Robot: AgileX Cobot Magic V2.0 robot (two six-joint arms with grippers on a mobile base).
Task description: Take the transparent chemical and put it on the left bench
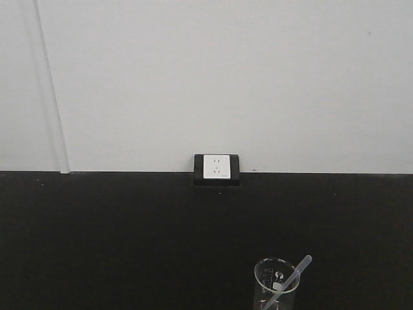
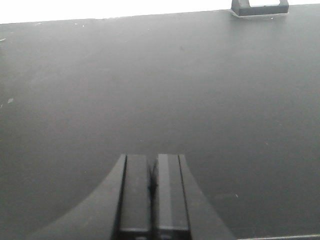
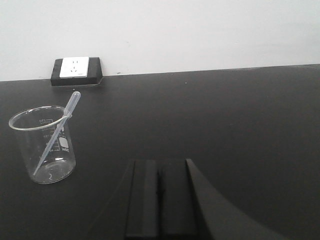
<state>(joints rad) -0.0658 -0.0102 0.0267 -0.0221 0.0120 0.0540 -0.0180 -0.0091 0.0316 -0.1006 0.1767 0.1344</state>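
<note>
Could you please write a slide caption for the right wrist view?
Shut right claw faces a clear beaker with pipette on black worktop.

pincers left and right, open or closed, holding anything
Left pincer: closed, holding nothing.
Right pincer: closed, holding nothing; the beaker stands apart, to its left.

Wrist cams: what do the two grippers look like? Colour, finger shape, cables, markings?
The left gripper and right gripper look alike: two flat, rectangular matte black fingers, flanked by dark curved shells that flare outward. No cables, labels or markings show. The arms are out of view.
</note>
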